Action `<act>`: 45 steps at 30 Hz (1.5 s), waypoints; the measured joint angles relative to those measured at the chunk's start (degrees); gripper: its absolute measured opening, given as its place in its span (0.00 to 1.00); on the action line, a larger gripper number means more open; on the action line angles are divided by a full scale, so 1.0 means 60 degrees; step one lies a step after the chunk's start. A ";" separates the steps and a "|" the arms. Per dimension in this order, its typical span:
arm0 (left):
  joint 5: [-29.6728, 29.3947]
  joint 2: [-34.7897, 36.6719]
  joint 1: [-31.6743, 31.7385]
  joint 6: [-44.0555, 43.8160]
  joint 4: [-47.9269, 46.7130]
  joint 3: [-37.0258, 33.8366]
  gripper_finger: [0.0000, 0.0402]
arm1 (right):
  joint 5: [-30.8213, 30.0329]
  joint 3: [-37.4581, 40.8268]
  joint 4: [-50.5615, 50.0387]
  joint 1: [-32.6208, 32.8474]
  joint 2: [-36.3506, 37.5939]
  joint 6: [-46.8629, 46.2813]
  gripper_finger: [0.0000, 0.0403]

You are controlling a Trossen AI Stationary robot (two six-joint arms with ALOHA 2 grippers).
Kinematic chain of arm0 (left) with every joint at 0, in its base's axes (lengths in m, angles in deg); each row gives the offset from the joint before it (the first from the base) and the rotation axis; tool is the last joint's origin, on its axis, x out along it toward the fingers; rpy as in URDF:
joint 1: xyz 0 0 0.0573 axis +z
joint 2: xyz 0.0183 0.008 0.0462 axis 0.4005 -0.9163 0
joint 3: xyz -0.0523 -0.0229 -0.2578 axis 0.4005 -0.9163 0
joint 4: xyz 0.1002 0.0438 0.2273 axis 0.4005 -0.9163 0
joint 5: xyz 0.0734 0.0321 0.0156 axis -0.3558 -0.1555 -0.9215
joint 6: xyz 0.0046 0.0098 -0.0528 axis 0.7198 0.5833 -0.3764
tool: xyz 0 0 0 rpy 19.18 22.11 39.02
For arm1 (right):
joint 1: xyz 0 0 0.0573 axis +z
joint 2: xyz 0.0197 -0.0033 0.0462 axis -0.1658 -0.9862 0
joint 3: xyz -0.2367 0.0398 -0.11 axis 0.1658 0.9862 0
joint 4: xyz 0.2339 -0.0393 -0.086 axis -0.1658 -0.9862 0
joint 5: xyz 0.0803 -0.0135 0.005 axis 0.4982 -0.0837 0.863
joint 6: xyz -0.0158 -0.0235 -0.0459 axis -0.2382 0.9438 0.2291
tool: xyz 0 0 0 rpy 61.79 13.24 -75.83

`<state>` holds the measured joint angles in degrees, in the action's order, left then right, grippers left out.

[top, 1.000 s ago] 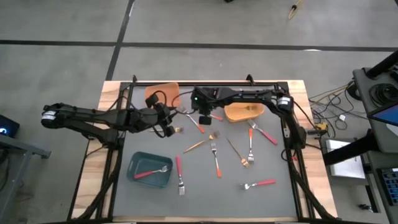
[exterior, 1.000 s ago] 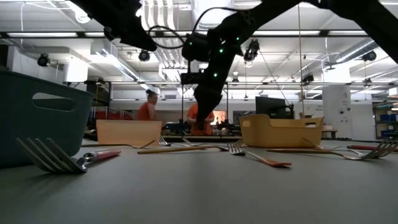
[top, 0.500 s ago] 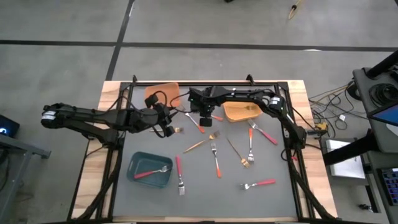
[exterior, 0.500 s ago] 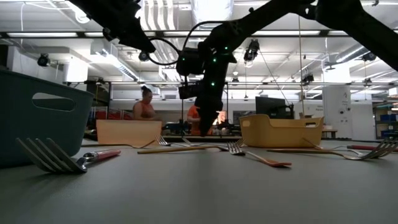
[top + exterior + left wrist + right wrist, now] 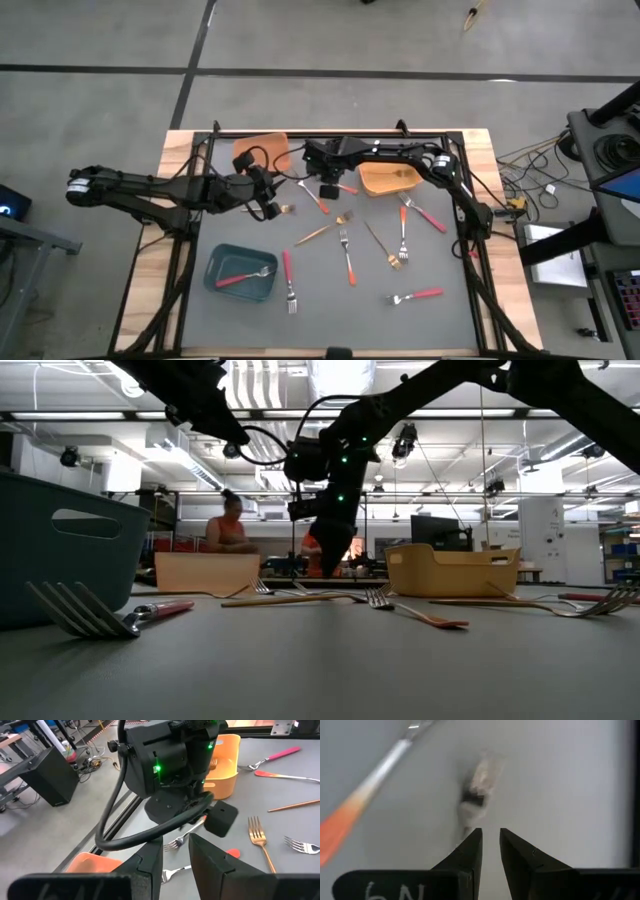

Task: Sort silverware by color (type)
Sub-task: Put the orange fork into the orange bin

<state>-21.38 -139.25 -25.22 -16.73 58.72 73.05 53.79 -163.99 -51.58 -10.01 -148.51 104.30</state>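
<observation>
A grey mat (image 5: 330,310) covered the wooden table (image 5: 148,290). The left gripper (image 5: 272,206) sat near the left edge, fingers nearly closed, empty. Forks (image 5: 346,258) lay scattered mid-mat. The right gripper (image 5: 328,189) hovered by the far edge, narrowly parted, empty. People (image 5: 226,530) stood in the room behind.

Dark jointed arms, black cables, green LEDs

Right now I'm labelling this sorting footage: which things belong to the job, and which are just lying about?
Job:
forks on the mat
fork in the teal bin
teal bin
orange bin
yellow-orange bin

Lying about:
cables
equipment cart
</observation>
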 joint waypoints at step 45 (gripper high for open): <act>-0.0831 0.0004 0.0000 0.0664 0.0009 -0.0007 0.19 | 0.1424 0.0054 -0.0053 -0.0105 -0.0867 -0.0839 0.19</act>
<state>-26.37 -139.22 -25.22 -12.74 58.77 73.01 62.33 -163.66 -51.90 -10.64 -153.71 99.27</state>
